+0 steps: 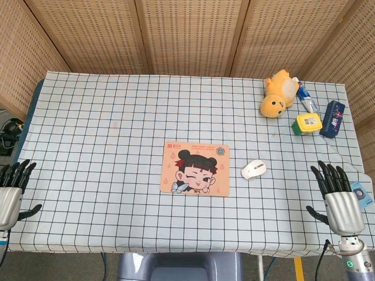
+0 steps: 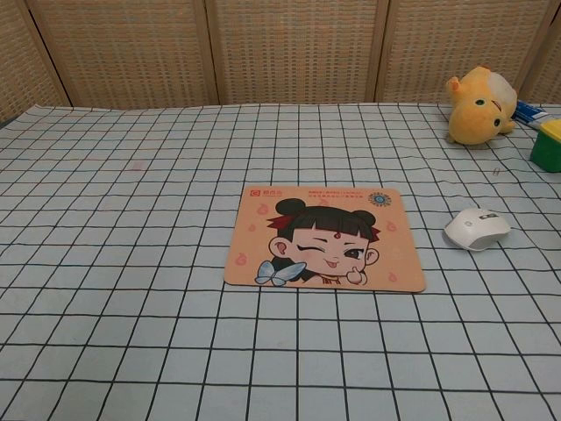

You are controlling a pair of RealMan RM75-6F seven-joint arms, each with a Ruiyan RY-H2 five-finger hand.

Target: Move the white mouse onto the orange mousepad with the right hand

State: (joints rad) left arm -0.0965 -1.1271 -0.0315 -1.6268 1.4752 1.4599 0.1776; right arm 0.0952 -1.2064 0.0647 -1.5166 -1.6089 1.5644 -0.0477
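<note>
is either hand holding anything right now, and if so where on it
Nothing is held. The right hand and left hand are both open at the table's near edge; the white mouse lies untouched beside the orange mousepad.

A checked cloth [image 1: 117,140] is covering the table, looking matt and slightly creased. The white mouse [image 1: 254,169] is showing smooth, faintly glossy plastic beside the matt orange mousepad [image 1: 195,168]. The yellow toy [image 1: 277,93] is looking plush; woven cane panels [image 1: 187,35] are standing behind
</note>
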